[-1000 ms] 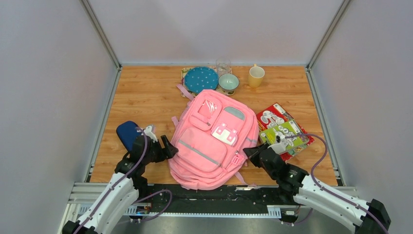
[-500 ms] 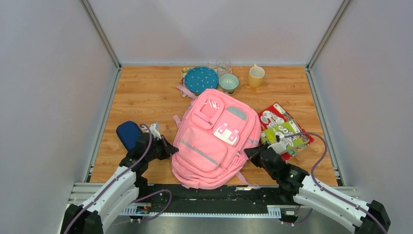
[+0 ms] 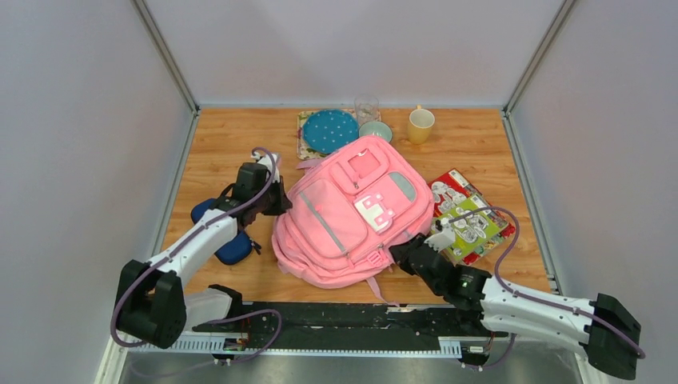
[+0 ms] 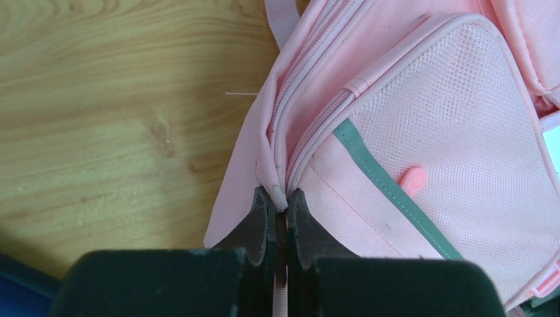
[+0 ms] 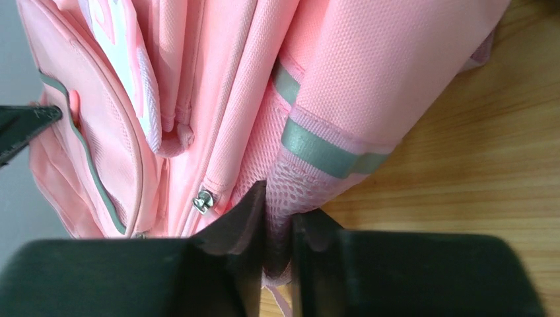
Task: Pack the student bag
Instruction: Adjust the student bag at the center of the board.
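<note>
While both arms grip it, the student bag (image 3: 352, 212) lies face-up on the table (image 3: 232, 152), long axis running near-left to far-right. Nearest: right gripper (image 5: 279, 214) at the bag's near-right corner, fingers pinched on its mesh side pocket (image 5: 290, 179), zip slider (image 5: 205, 200) just beside. Left gripper (image 4: 280, 205) is clamped on the bag's left-flank seam. Navy pouch (image 3: 233, 250) left of bag, books (image 3: 468, 216) right, plate (image 3: 329, 130) and mug (image 3: 420, 124) beyond. Right arm looks nearer the zip, probably its move.
</note>
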You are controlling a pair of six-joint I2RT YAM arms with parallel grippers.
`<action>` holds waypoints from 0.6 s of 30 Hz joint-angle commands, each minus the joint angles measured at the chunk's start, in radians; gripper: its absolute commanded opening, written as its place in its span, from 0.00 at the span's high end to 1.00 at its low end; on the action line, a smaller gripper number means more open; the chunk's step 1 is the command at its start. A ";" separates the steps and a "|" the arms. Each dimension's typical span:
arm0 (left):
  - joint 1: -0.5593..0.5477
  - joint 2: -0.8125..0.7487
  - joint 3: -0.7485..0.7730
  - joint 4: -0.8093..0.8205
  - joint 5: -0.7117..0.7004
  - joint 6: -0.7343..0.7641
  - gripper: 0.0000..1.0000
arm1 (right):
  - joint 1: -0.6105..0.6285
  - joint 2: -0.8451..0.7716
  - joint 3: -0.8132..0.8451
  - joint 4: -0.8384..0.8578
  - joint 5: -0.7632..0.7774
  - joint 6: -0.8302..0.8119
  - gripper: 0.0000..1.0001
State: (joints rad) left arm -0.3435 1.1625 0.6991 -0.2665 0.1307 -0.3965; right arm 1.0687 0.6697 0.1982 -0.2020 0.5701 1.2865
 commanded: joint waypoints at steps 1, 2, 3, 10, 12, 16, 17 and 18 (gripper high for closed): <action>0.003 0.071 0.091 0.029 -0.020 0.051 1.00 | 0.062 0.112 0.079 0.070 -0.018 0.017 0.75; 0.003 0.074 0.073 0.006 -0.029 0.044 0.99 | 0.074 0.126 0.104 0.043 -0.009 0.025 0.70; 0.003 0.063 0.048 0.007 -0.034 0.030 0.95 | 0.089 0.142 0.115 0.023 0.020 0.033 0.56; 0.009 -0.121 -0.134 -0.028 -0.172 -0.002 0.39 | 0.117 0.000 0.116 -0.144 0.103 0.046 0.27; 0.009 -0.167 -0.151 -0.057 -0.198 0.001 0.31 | 0.117 -0.060 0.104 -0.244 0.167 0.057 0.22; 0.009 -0.306 -0.161 -0.120 -0.249 -0.008 0.22 | 0.106 -0.229 0.061 -0.312 0.215 0.027 0.17; 0.011 -0.328 -0.156 -0.132 -0.246 -0.015 0.21 | 0.100 -0.286 0.052 -0.318 0.218 0.017 0.16; 0.011 -0.345 -0.155 -0.148 -0.235 -0.031 0.21 | 0.096 -0.306 0.046 -0.320 0.215 0.011 0.16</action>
State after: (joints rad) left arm -0.3374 0.8993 0.5396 -0.3534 -0.0643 -0.3988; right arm 1.1790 0.4610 0.2710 -0.4507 0.6743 1.3140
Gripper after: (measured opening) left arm 0.779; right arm 0.831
